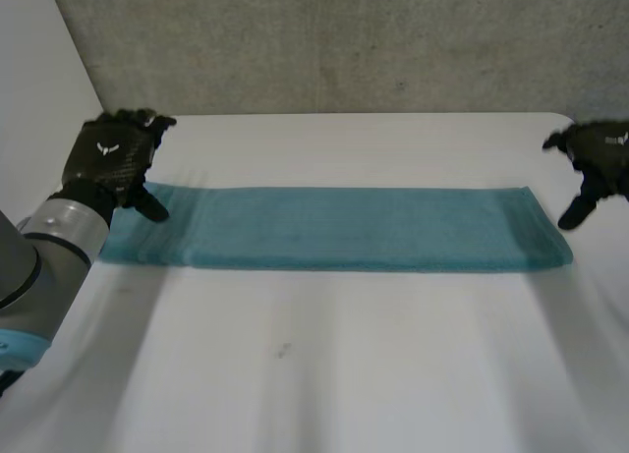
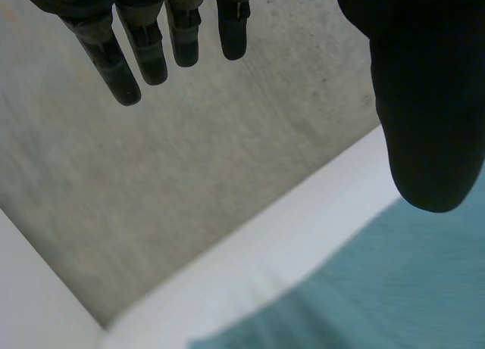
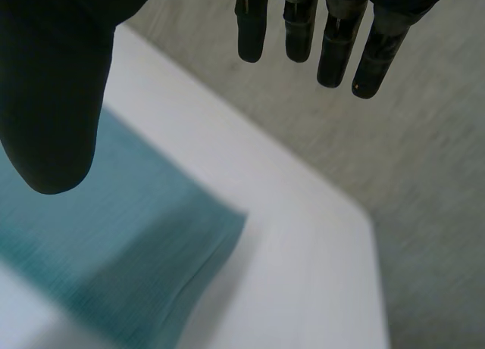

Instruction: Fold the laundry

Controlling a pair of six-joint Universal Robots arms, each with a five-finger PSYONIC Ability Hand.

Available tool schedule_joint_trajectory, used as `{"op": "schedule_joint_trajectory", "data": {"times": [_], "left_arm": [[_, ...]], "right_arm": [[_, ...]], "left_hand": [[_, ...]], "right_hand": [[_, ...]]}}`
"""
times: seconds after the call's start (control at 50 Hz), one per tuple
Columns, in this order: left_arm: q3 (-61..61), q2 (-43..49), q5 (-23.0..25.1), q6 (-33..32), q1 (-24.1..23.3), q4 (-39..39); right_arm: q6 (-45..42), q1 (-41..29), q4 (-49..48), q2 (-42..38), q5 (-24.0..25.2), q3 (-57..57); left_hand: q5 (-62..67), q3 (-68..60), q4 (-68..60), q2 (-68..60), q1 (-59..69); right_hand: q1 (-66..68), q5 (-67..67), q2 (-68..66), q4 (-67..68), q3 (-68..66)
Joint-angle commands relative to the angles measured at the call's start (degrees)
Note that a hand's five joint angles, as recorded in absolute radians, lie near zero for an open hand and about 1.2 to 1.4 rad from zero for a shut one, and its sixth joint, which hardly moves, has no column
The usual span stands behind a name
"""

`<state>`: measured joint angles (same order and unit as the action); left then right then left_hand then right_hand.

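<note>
A teal towel [image 1: 344, 229], folded into a long narrow strip, lies flat across the white table [image 1: 324, 365]. My left hand [image 1: 113, 158] hovers above the strip's left end, open, fingers straight, thumb pointing down toward the cloth. In the left wrist view its fingers [image 2: 144, 50] and thumb [image 2: 424, 114] are spread apart above the towel [image 2: 379, 288], holding nothing. My right hand [image 1: 600, 158] hangs just past the strip's right end, open and empty. The right wrist view shows the thumb [image 3: 53, 91] apart from the fingers [image 3: 333, 42], with the towel's end [image 3: 129, 250] below.
A grey concrete wall [image 1: 344, 40] rises behind the table's far edge. Bare white tabletop stretches in front of the towel. The table's far right corner [image 3: 356, 213] lies near my right hand.
</note>
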<state>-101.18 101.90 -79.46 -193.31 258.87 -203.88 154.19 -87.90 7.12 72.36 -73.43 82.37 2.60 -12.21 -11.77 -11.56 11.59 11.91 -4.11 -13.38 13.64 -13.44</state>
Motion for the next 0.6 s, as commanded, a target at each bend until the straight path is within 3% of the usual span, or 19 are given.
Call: {"op": "schedule_joint_trajectory", "data": {"times": [0.02, 0.18, 0.6], "left_arm": [[-0.9, 0.4, -0.3, 4.7, 0.6, 4.1], [-2.7, 1.9, -0.6, 5.0, 1.0, 1.8], [-4.8, 2.9, -0.6, 5.0, 1.3, -1.1]], "right_arm": [[-1.2, 3.3, 0.4, -7.2, 4.9, 3.1], [-2.1, 5.8, -10.6, -14.6, 6.8, 3.2], [-4.9, 6.3, -12.0, -20.4, 7.0, 0.1]], "left_hand": [[-2.6, 2.2, 1.8, 1.6, -1.6], [-2.6, 2.2, 1.7, 1.5, -1.5], [-2.6, 2.2, 1.8, 1.6, -1.6]], "right_hand": [[15.0, -12.8, -13.5, 13.2, -13.4], [25.6, -23.4, -24.1, 23.9, -24.1], [38.9, -36.7, -37.4, 37.1, -37.3]]}}
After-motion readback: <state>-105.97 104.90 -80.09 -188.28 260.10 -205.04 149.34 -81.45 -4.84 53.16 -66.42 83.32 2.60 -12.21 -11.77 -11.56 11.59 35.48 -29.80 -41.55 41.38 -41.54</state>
